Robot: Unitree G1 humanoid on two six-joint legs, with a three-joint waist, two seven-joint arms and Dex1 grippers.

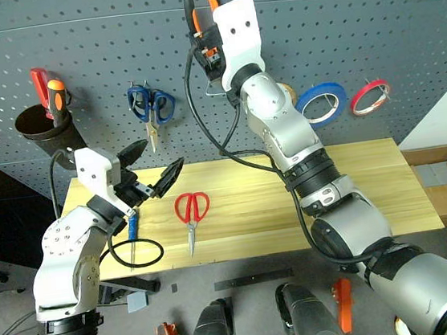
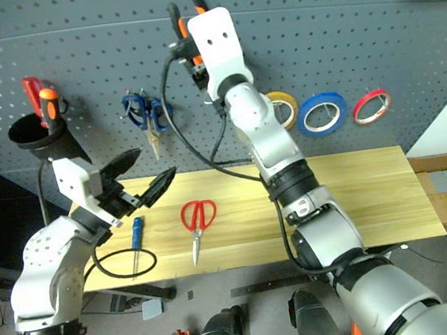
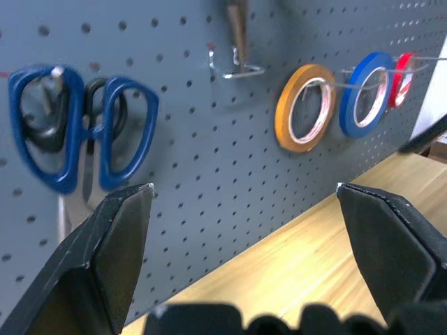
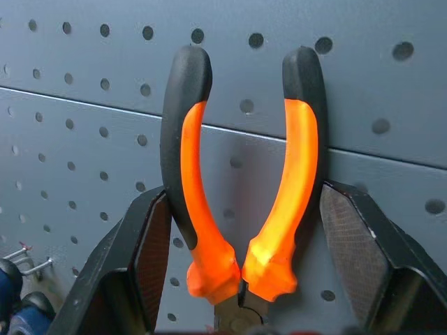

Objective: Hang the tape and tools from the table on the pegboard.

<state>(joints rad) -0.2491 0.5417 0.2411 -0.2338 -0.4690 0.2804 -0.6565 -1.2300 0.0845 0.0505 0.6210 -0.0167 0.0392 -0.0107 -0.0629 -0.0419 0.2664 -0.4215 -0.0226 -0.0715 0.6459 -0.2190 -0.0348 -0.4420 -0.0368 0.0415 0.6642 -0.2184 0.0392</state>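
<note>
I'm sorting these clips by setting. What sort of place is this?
Probably a workshop or tool bench: a dark pegboard hung with tape rolls and blue-handled scissors, over a light wooden table where red-handled scissors lie.

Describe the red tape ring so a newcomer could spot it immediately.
Start at the dark grey pegboard behind the wooden table. Three tape rolls hang in a row on it, on the right-hand side in the head views. The red tape is the rightmost, thinner than the blue roll beside it and the yellow roll.
</note>
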